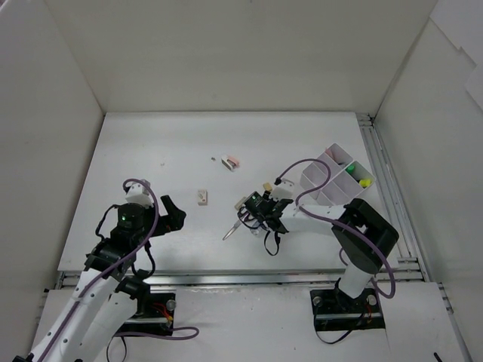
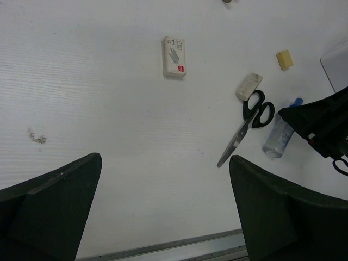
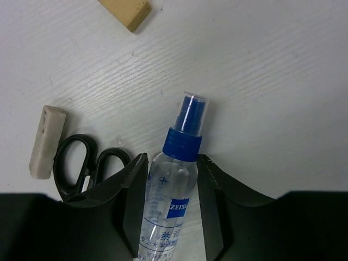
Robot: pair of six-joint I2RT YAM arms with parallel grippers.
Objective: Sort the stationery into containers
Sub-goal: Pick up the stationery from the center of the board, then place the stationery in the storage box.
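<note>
My right gripper (image 3: 173,160) is shut on the clear blue-capped spray bottle (image 3: 182,136), which lies on the table, a finger on each side of its body. Black-handled scissors (image 3: 87,163) and a beige eraser (image 3: 46,141) lie just left of it, and a tan eraser (image 3: 125,11) lies farther off. From above, the right gripper (image 1: 260,215) is at mid-table with the scissors (image 1: 232,228) to its left. The white organizer tray (image 1: 330,154) stands at the right and holds green (image 1: 349,167) and yellow (image 1: 365,182) highlighters. My left gripper (image 1: 170,211) is open and empty.
A labelled box of staples lies alone left of centre, also in the left wrist view (image 2: 174,56). A small pink and white item (image 1: 232,161) lies farther back. White walls enclose the table on three sides. A metal rail (image 1: 241,279) runs along the near edge.
</note>
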